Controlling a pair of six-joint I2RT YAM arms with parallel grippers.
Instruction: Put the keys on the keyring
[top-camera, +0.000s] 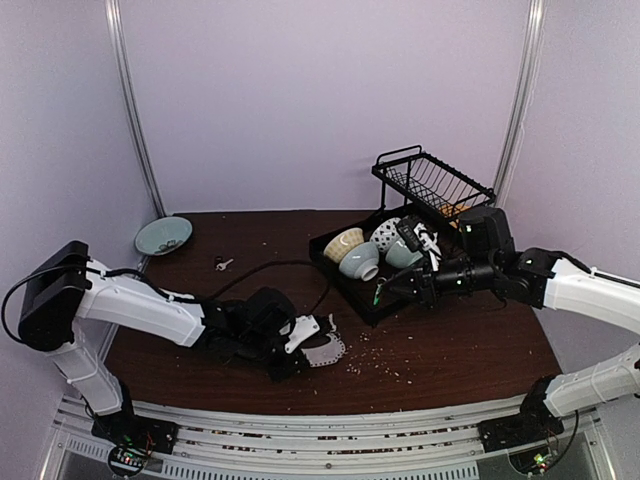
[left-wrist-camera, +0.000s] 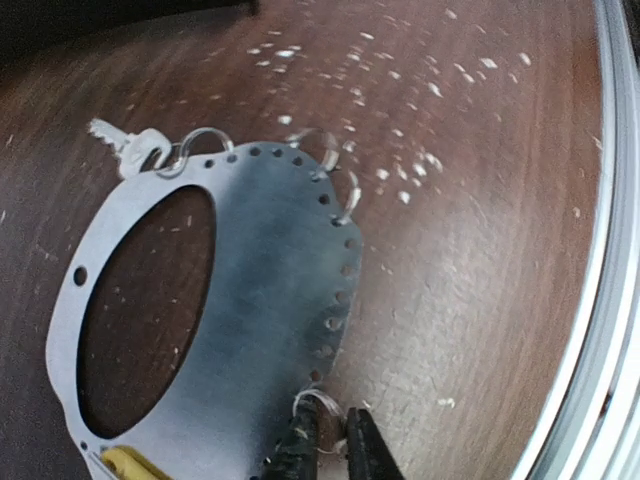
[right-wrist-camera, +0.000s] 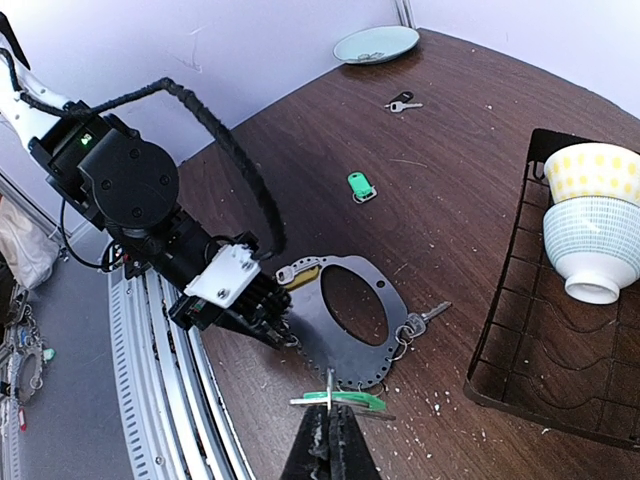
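The keyring (right-wrist-camera: 345, 330) is a flat grey metal plate (left-wrist-camera: 260, 300) with an oval opening and small holes along its edge, lying on the table (top-camera: 325, 350). A silver key (left-wrist-camera: 125, 145) hangs from it on small rings, and a yellow-headed key (right-wrist-camera: 305, 278) lies at its rim. My left gripper (left-wrist-camera: 332, 440) sits at the plate's near edge, its jaws a narrow gap apart around a small wire ring (left-wrist-camera: 320, 400). My right gripper (right-wrist-camera: 330, 420) hovers near the bowls, shut on a green-tagged key (right-wrist-camera: 350, 400). Another green-tagged key (right-wrist-camera: 360, 185) and a dark-headed key (right-wrist-camera: 402, 103) lie loose on the table.
A black tray (top-camera: 345, 285) holds stacked bowls (top-camera: 358, 255) beside the right arm, with a wire dish rack (top-camera: 435, 185) behind it. A teal plate (top-camera: 163, 235) sits at the back left. White crumbs (left-wrist-camera: 400, 170) are scattered over the brown table. A metal rail (left-wrist-camera: 600, 300) runs along the table's near edge.
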